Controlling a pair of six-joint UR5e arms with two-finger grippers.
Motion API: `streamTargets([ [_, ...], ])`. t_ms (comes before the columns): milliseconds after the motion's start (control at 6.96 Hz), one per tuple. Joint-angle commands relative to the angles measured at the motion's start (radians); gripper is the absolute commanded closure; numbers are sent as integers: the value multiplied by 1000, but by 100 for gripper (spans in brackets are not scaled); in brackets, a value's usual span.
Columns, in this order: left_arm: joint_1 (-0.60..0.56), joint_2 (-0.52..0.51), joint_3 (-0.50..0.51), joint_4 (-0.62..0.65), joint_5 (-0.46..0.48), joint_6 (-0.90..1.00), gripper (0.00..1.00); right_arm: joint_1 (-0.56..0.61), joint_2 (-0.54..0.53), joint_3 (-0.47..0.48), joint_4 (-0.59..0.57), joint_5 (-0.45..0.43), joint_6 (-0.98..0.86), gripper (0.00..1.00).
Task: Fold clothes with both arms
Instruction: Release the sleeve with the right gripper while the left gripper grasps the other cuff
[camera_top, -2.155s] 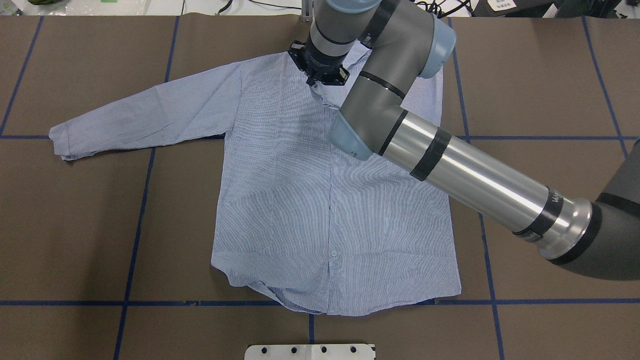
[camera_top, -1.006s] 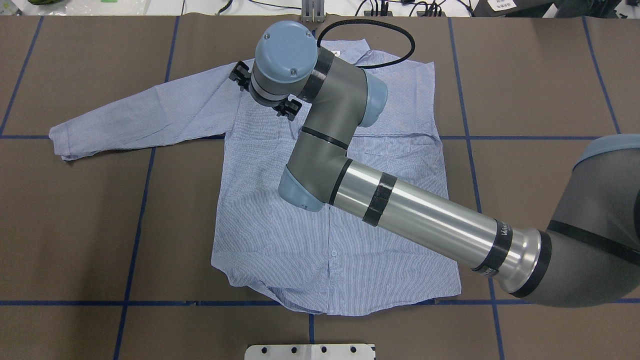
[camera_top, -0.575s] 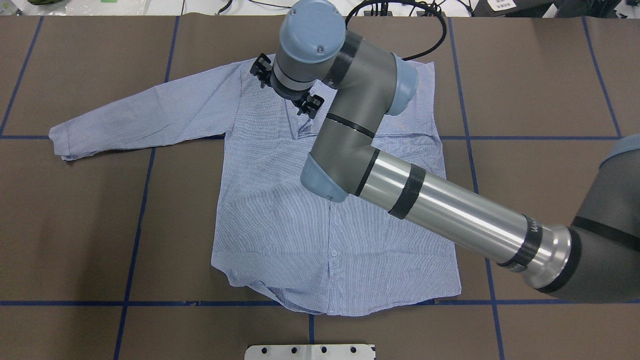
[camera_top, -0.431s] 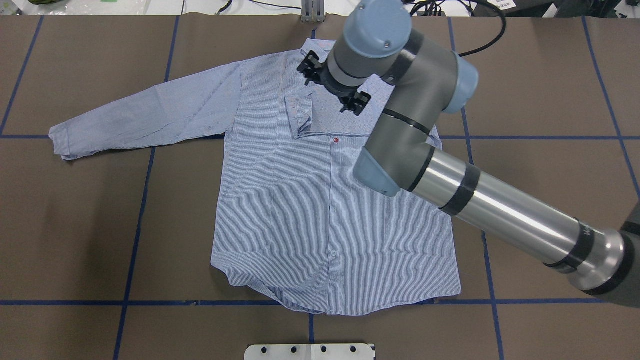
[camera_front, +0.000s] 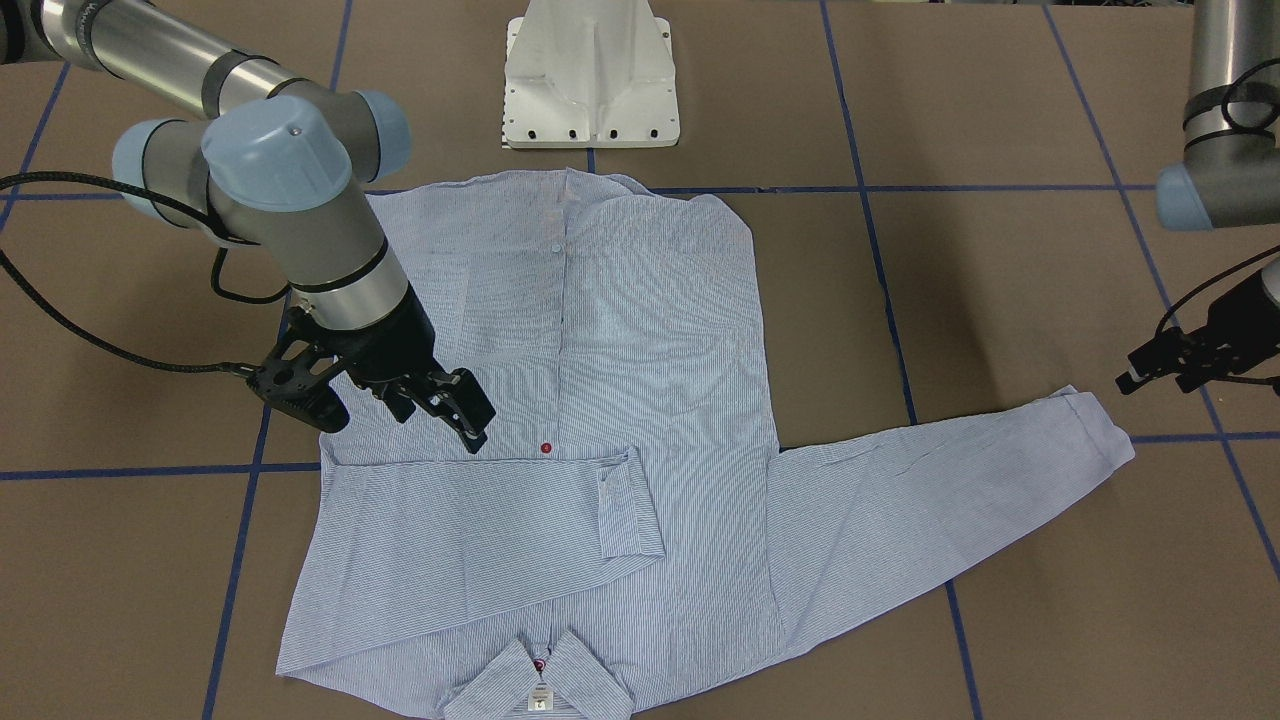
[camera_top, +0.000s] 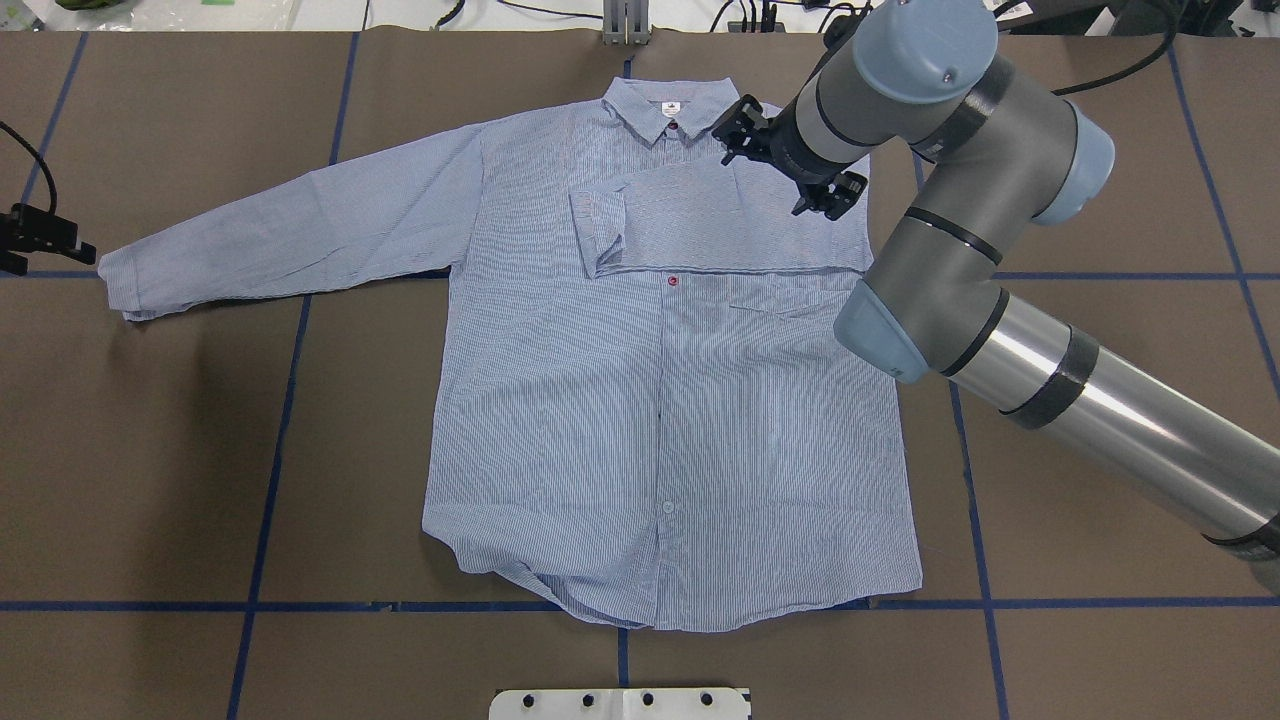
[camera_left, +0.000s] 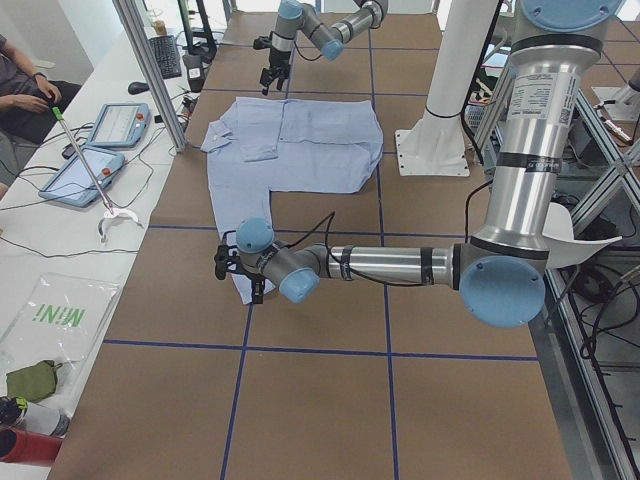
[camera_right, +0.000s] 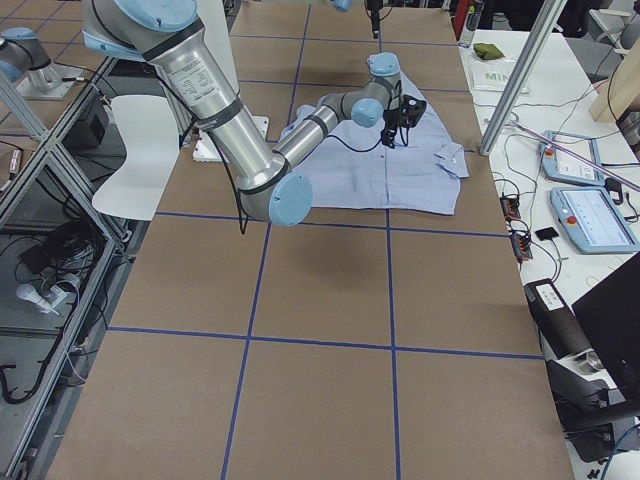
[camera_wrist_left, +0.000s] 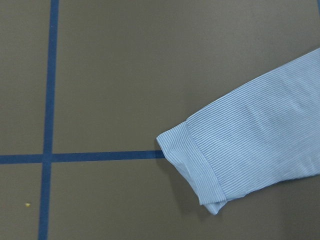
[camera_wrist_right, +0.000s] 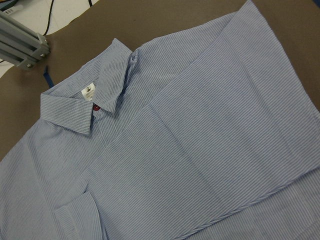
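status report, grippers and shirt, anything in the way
Right gripper open, empty, above shirt. Left gripper by outstretched cuff, state unclear. One sleeve folded across chest. Nothing blocking.

Printed in green on a clear plastic bag (camera_left: 55, 318): what reads as "MINI". Stitched inside the shirt (camera_top: 660, 400) collar, a white label (camera_wrist_right: 88, 93), mark too small to read.

Taped brown table (camera_top: 150, 450), white pedestal (camera_front: 590, 75)

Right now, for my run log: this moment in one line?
shirt: flat, one sleeve folded across chest | right gripper: open, above shirt | left gripper: beside outstretched cuff, state unclear
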Motion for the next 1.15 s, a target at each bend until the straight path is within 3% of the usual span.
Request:
streamTargets([
  [0,20,-69,116,-37,16,-41,18,7,-23,31,0,-2,-2,1],
  [575,60,-91,164,-37,23,-41,45,7,-36,41,0,-7,-2,1],
  [718,63,-91,164,-37,36,-41,61,5,-36,41,-1,-5,-2,1],
  [862,64,-91,167,-37,36,-39,94,7,-36,39,-1,-5,-2,1],
  [1006,64,-93,162,-36,38,-39,100,5,-31,39,-1,-5,0,1],
])
